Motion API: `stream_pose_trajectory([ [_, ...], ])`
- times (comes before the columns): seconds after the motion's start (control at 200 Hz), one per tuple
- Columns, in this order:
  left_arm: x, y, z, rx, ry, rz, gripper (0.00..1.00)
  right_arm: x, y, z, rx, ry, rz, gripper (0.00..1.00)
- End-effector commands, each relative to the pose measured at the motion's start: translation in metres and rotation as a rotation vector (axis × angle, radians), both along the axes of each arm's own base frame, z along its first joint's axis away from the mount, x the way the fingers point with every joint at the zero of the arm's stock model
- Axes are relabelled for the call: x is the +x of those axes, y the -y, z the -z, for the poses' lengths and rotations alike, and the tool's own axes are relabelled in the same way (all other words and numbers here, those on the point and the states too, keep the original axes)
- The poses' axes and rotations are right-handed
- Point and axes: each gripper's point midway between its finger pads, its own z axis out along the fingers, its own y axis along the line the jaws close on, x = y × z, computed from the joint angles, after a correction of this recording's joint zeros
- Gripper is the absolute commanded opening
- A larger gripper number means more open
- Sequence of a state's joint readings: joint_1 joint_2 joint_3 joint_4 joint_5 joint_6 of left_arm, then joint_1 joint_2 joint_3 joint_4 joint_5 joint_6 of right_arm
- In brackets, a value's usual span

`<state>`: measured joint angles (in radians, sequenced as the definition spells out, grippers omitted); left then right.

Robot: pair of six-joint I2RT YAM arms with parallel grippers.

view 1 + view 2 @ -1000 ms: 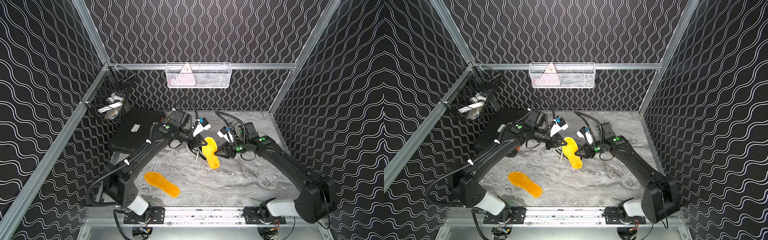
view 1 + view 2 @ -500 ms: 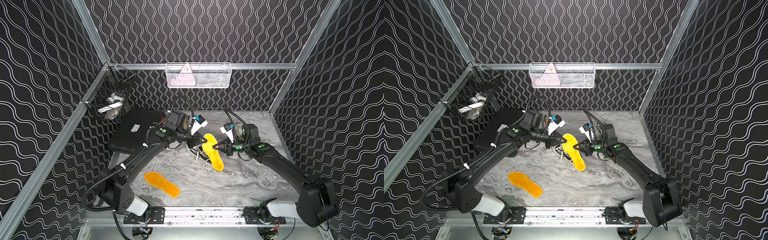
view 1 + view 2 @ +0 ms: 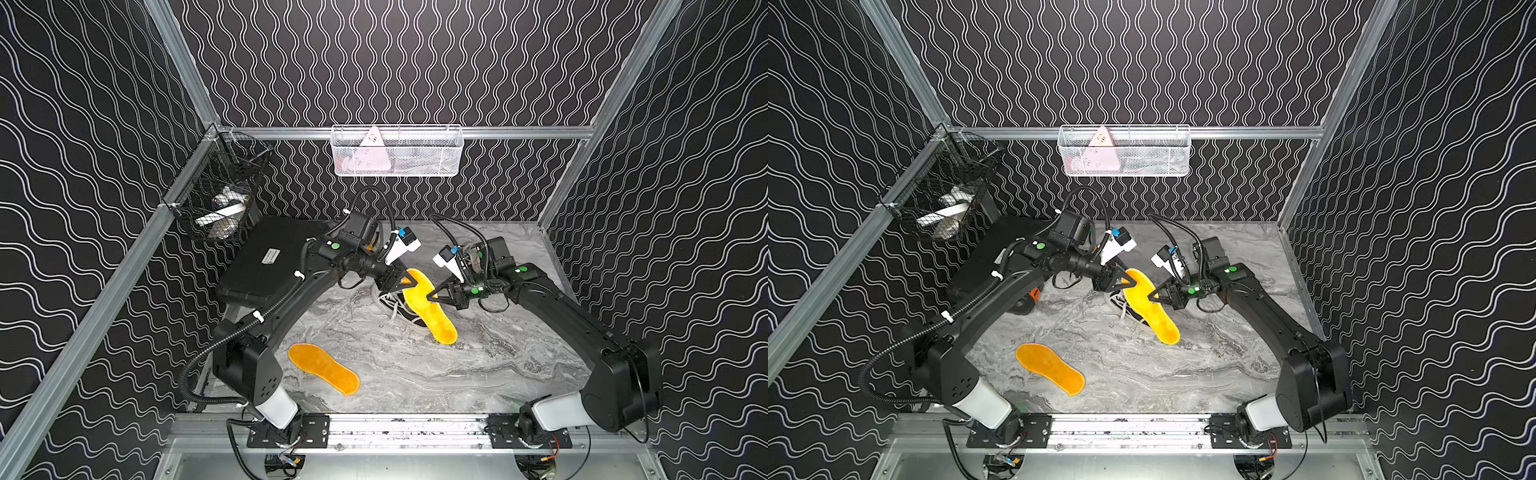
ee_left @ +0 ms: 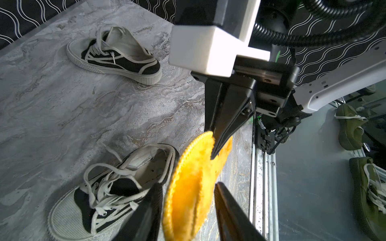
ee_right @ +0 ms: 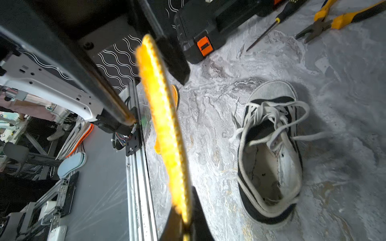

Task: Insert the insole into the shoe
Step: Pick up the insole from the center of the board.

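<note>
Your right gripper [image 4: 212, 146] is pinching the yellow fleecy insole [image 3: 430, 309] on one long edge, nearer its upper end than its lower, with the jaws pressed together on the pile. Your left gripper [image 3: 409, 282] is spread, one finger on either side of the insole's upper end. The left wrist view shows a gap on at least one side, though the blur there hides whether the other finger brushes the fleece. The insole hangs in the air on a steep tilt, with its lower end pointing down toward the front of the cell. None of it is inside the shoe. The black-and-white canvas lace-up shoe [image 5: 269, 158] stands upright on its sole on the grey marble-patterned tabletop [image 3: 478, 365], directly under and just beside the hanging insole. Its laces are loose and its opening faces up, showing a bare footbed. An orange flat insole [image 3: 324, 368] lies on the tabletop near the left arm's base, well apart from the shoe. A second black-and-white canvas shoe [image 4: 117, 54] sits farther back. A black hard case [image 3: 270, 257] occupies the left rear corner.
</note>
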<state>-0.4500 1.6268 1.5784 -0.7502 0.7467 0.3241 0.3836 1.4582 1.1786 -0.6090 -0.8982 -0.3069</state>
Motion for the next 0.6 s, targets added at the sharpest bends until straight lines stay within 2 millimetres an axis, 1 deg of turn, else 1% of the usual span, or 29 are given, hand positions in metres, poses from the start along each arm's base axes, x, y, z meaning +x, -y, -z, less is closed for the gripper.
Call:
stream_pose_trajectory([
  [0.0,-0.013,0.0,0.004,0.003,-0.019,0.071,0.4,-0.012,0.004,0.011,-0.063,-0.019,-0.036,0.0],
  [0.15,-0.013,0.0,0.008,0.01,-0.034,0.08,0.31,-0.014,-0.003,0.009,-0.074,-0.004,-0.059,0.0],
  [0.29,-0.017,-0.001,0.011,0.025,-0.049,0.095,0.19,-0.011,-0.002,0.011,-0.101,0.007,-0.047,0.0],
  [0.375,-0.018,-0.002,0.013,0.026,-0.055,0.093,0.08,-0.01,-0.001,0.01,-0.111,0.015,-0.041,0.02],
  [0.42,-0.019,-0.003,0.013,0.03,-0.059,0.094,0.0,-0.008,0.0,0.012,-0.126,0.017,-0.033,0.03],
  [0.48,-0.018,-0.004,0.016,0.04,-0.061,0.083,0.0,-0.003,0.004,0.014,-0.152,0.03,-0.008,0.05],
  [0.53,-0.018,-0.005,0.017,0.044,-0.058,0.069,0.0,0.005,0.007,0.014,-0.175,0.054,0.031,0.14],
  [0.575,-0.016,-0.005,0.018,0.04,-0.055,0.051,0.0,0.011,0.008,0.013,-0.181,0.075,0.063,0.3],
  [0.595,-0.014,-0.006,0.018,0.041,-0.055,0.034,0.0,0.013,0.008,0.011,-0.176,0.086,0.073,0.34],
])
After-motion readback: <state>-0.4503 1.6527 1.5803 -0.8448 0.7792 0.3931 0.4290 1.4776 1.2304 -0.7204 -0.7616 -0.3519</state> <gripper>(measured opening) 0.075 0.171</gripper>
